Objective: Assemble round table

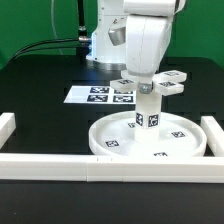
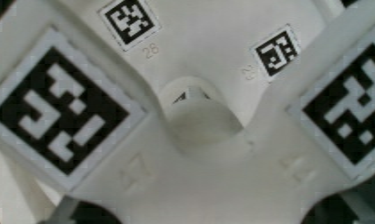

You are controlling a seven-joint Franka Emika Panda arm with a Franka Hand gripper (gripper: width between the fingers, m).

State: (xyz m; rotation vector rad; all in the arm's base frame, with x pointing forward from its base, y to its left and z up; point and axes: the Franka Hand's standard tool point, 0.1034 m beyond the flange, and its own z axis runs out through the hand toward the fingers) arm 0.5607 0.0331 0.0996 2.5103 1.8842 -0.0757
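The large round disc [image 1: 101,147] lies flat near the front rail. The short cylindrical leg [image 1: 148,110] stands upright at its centre. The small cross-shaped foot piece [image 1: 171,84] sits on top of the leg, arms spread level. My gripper [image 1: 147,80] comes straight down onto the middle of the foot piece and looks shut on it. In the wrist view the foot piece [image 2: 202,125] fills the picture, with markers on its arms. Its hub lies between my fingers at the gripper [image 2: 202,212]. The fingertips are mostly hidden.
The marker board [image 1: 96,95] lies flat behind the disc. White border rails run along the front [image 1: 60,166], the exterior view's left [image 1: 6,128] and the exterior view's right [image 1: 215,132]. The disc is close to the front and right rails.
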